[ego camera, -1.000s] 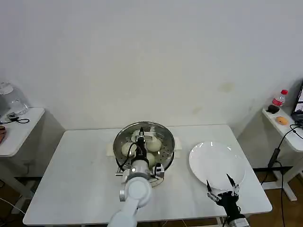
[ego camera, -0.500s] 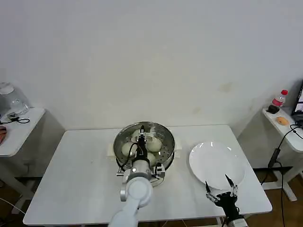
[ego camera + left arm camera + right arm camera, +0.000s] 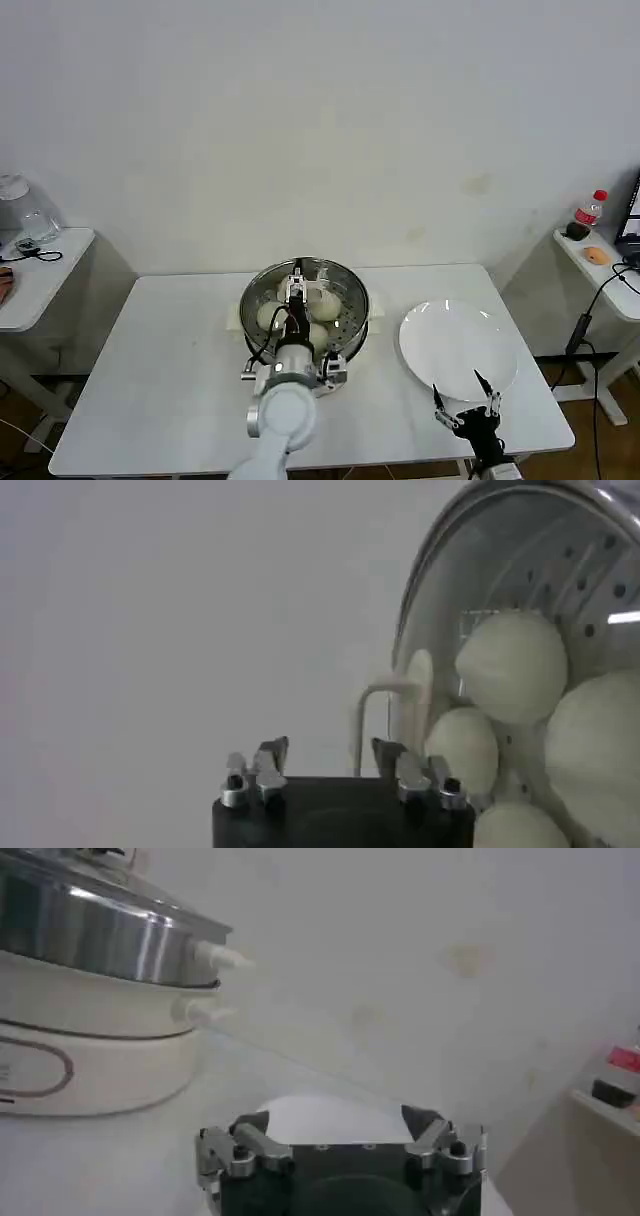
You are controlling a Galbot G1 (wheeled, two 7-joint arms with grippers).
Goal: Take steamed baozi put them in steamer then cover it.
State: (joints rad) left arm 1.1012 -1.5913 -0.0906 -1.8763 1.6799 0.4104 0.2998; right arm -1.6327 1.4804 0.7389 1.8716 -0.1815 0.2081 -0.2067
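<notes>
The steamer [image 3: 304,302] stands mid-table with the clear glass cover [image 3: 343,287] resting on it. Several cream baozi [image 3: 270,316] lie inside on the perforated tray, seen through the glass [image 3: 510,666]. My left gripper [image 3: 297,300] hovers over the cover, open [image 3: 328,750], with the cover's cream handle [image 3: 392,708] just beyond its fingertips and nothing gripped. My right gripper [image 3: 465,405] waits open at the near edge of the white plate [image 3: 460,345], empty [image 3: 335,1120]. The steamer's side [image 3: 90,938] also appears in the right wrist view.
The bare plate [image 3: 300,1110] lies right of the steamer. A side table on the left carries a glass jar [image 3: 25,215]; one on the right carries a red-capped bottle [image 3: 590,208]. The table's front edge runs close to both arms.
My left arm has drawn back a little toward me from the cover. The right gripper has stayed in place.
</notes>
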